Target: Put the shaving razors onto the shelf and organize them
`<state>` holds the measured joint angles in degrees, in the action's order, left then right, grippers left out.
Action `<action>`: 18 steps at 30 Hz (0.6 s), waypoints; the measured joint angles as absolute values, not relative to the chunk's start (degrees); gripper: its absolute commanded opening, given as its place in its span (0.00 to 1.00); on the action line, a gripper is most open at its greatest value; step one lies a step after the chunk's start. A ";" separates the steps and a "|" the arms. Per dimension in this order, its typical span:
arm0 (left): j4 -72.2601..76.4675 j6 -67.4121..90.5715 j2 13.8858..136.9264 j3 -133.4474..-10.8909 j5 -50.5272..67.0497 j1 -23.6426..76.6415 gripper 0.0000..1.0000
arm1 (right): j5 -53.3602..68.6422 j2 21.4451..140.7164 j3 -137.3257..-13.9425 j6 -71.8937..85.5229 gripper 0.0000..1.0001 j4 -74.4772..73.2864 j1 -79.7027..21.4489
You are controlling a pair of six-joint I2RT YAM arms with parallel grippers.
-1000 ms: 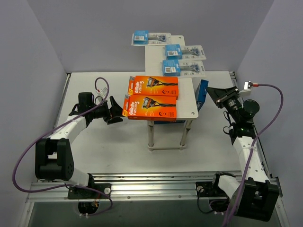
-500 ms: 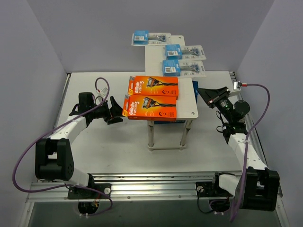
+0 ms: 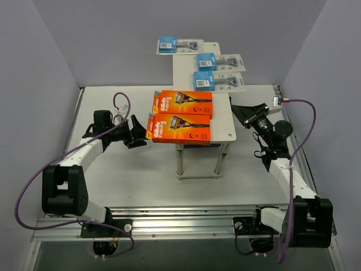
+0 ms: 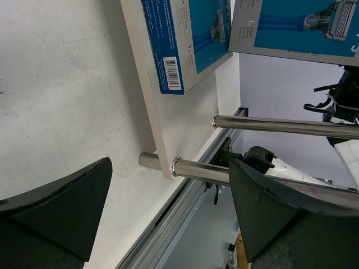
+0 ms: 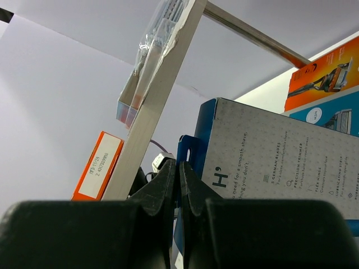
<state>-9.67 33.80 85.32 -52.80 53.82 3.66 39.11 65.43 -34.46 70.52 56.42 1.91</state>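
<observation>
Right gripper moved nearer shelf — white table, grey walls.

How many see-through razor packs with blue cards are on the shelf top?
3 clear blister packs, at the far end of the plain off-white shelf top: left pack overhanging the edge, right pack, and nearer pack just before it. The lower tier may hide more.

Enclosed on three sides by plain pale violet-grey walls: back wall, left wall, right wall. Floored with a white tabletop, faintly scuffed, evenly lit, with soft shadows. Bordered along the near edge by an aluminium rail.
</observation>
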 measured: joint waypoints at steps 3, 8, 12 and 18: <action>-9.67 33.80 85.32 -52.80 53.82 3.66 0.94 | 38.92 65.47 -34.17 70.78 0.00 56.93 1.83; -9.69 33.80 85.32 -52.80 53.80 3.68 0.94 | 38.81 66.02 -34.11 71.94 0.00 58.11 1.83; -9.72 33.74 85.32 -52.80 53.80 3.70 0.94 | 38.72 66.32 -33.28 73.21 0.00 59.83 1.83; -10.24 33.34 85.34 -52.80 53.78 3.75 0.94 | 38.41 66.89 -32.10 75.35 0.00 62.76 1.80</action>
<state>-10.24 33.34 85.34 -52.80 53.78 3.75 38.41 66.89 -32.10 75.35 62.76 1.80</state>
